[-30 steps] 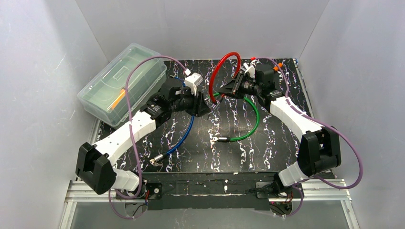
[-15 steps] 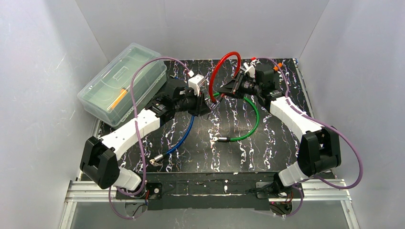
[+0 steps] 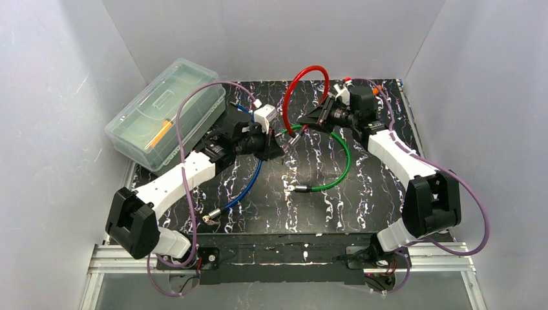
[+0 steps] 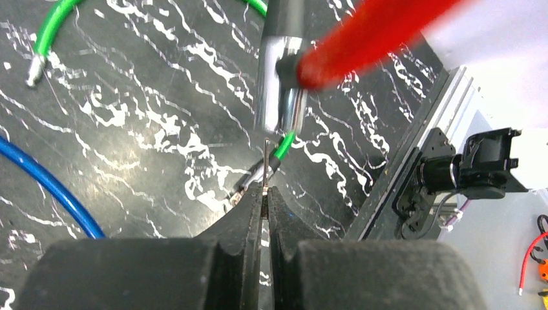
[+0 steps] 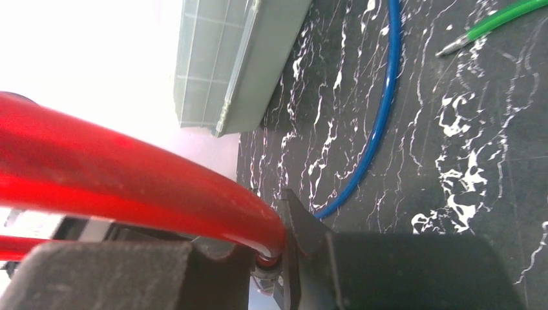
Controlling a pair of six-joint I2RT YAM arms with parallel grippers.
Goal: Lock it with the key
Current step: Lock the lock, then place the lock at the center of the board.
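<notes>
Left wrist view: left gripper [image 4: 263, 194] pinches the thin metal key [image 4: 265, 169], tip just below the red cable lock's chrome barrel [image 4: 279, 97], which the right gripper [image 5: 274, 255] clamps aloft, steady for insertion.

Three cable locks are in view: a red cable lock [image 3: 305, 97] held up in a loop at the right tool [image 3: 315, 118], a green cable lock [image 3: 336, 169] lying on the bench [image 3: 362, 206] below that tool, and a blue cable lock [image 3: 242, 190] on the bench just below the left tool [image 3: 276, 143]. One key [image 4: 265, 169] sits pinched in the left tool. One clear plastic box [image 3: 165, 113] stands beyond the left tool. Two tools in all.
</notes>
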